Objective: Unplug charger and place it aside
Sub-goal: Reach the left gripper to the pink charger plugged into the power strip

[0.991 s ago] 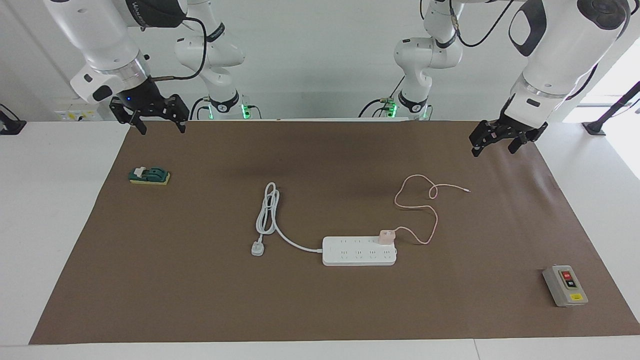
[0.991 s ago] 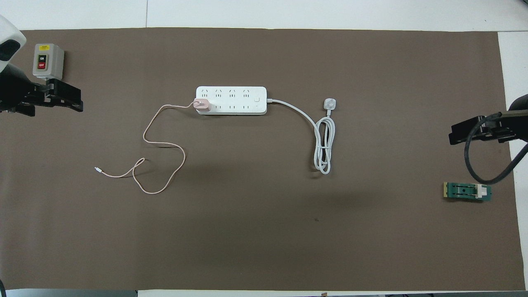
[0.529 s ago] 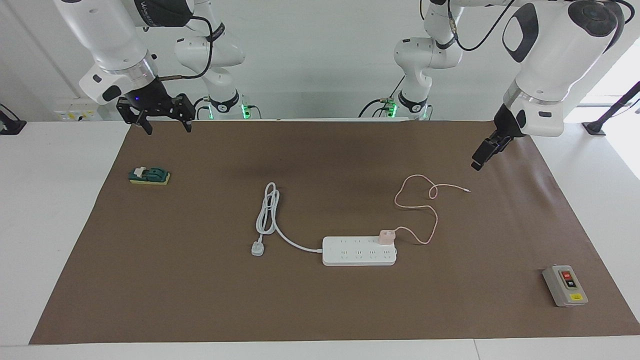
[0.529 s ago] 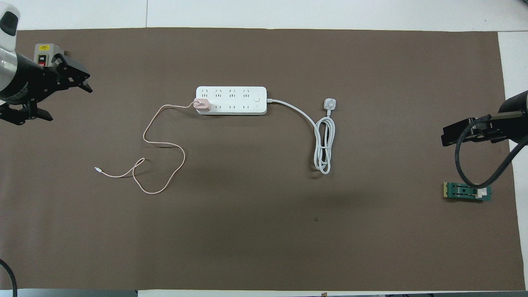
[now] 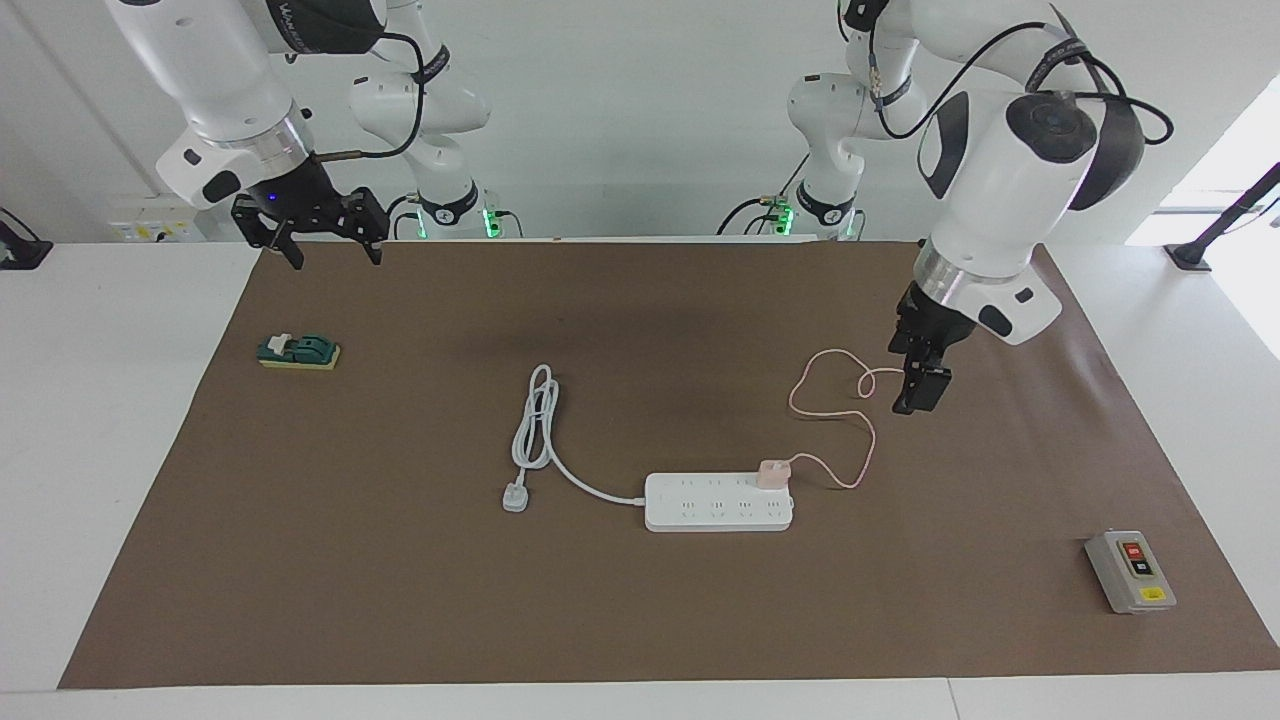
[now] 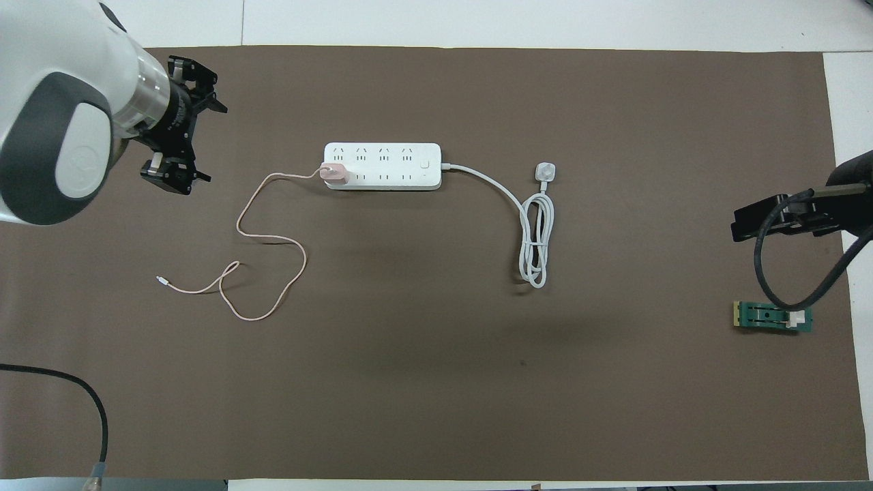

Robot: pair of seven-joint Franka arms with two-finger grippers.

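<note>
The pale pink charger (image 5: 773, 473) is plugged into the end socket of the white power strip (image 5: 718, 502), at the strip's end toward the left arm. It also shows in the overhead view (image 6: 333, 174). Its thin pink cable (image 5: 868, 440) loops over the brown mat, nearer to the robots. My left gripper (image 5: 918, 395) hangs in the air over the mat near the cable's loops. It is open (image 6: 204, 129) and holds nothing, well apart from the charger. My right gripper (image 5: 335, 255) is open and waits over the mat's corner near its base.
The strip's thick white cord (image 5: 535, 425) lies coiled, with its plug (image 5: 515, 497), toward the right arm's end. A green switch block (image 5: 298, 351) lies near the right gripper. A grey switch box (image 5: 1130, 572) stands at the left arm's end, farthest from the robots.
My left arm has swung in from the mat's edge toward the cable and come lower, with its gripper turned. The right arm has barely moved. The charger has stayed plugged in.
</note>
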